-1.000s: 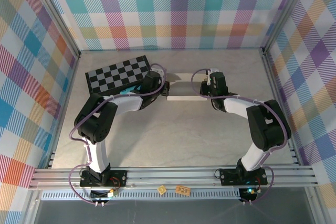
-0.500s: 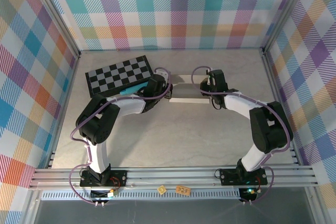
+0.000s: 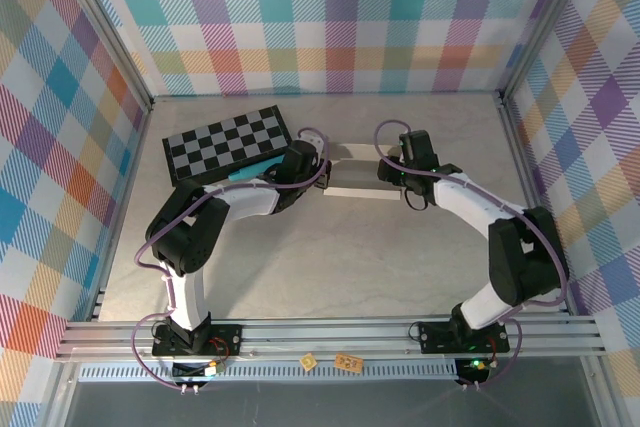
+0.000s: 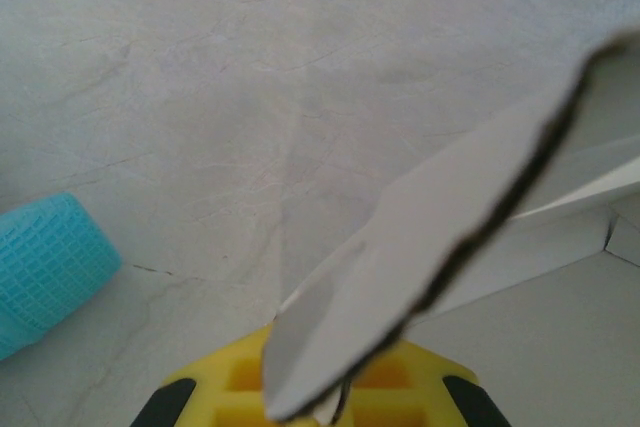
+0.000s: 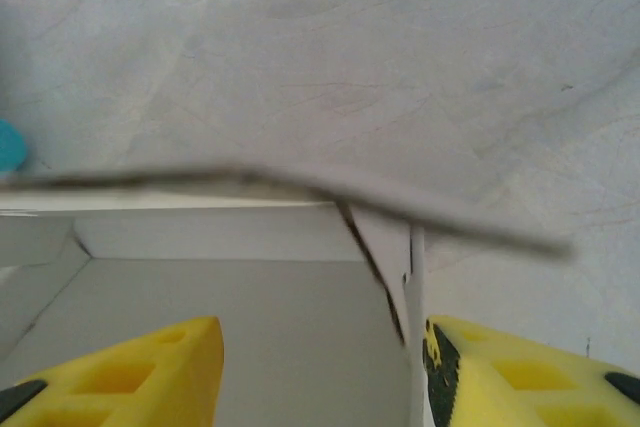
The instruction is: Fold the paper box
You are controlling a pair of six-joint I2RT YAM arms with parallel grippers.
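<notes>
Paper box (image 4: 440, 237) flap pinched in left jaws

Left wrist view: the paper box (image 4: 440, 237) is a close blur running off the right edge, a teal object (image 4: 45, 267) cut by the left. From above, its ends hide under the left gripper (image 3: 312, 163) and the right gripper (image 3: 392, 171).

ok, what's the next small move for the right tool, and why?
Probably ease the right tool back off the paper box. Its jaws stand apart with the end wall beside one finger, while the left tool pinches the opposite flap.
</notes>
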